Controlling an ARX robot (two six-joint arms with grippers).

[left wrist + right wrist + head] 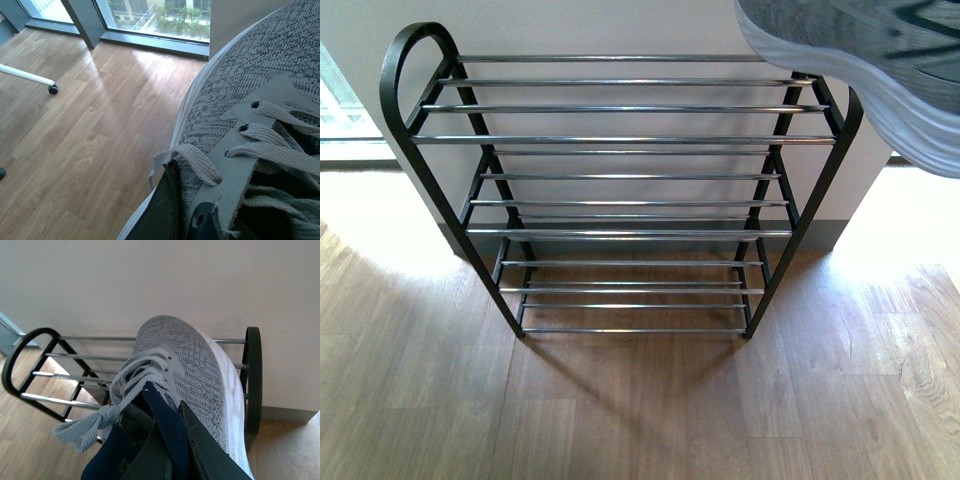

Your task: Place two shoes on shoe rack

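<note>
While the right gripper [172,442] has its dark fingers pinched tight on the navy lining at the collar, the grey knit lace-up sneaker with a thick white sole [200,370] hangs in the air over the right end of the top tier, toe aimed at the wall. From the front you mostly see its white underside up in the corner.

The second grey knit sneaker [240,80] is up in the left gripper [180,215], which is clamped onto the side of it right by the lace eyelets. It's off beside the rack, above bare floor near a big glass window [165,15].

So neither shoe is sitting on the low black metal shoe rack with arched sides and chrome rods [620,139] yet. It stands on the light wood plank floor [620,420], backed up to the plain white wall [620,25]. Over by the window there's a white tube leg with a small black caster [30,76].
</note>
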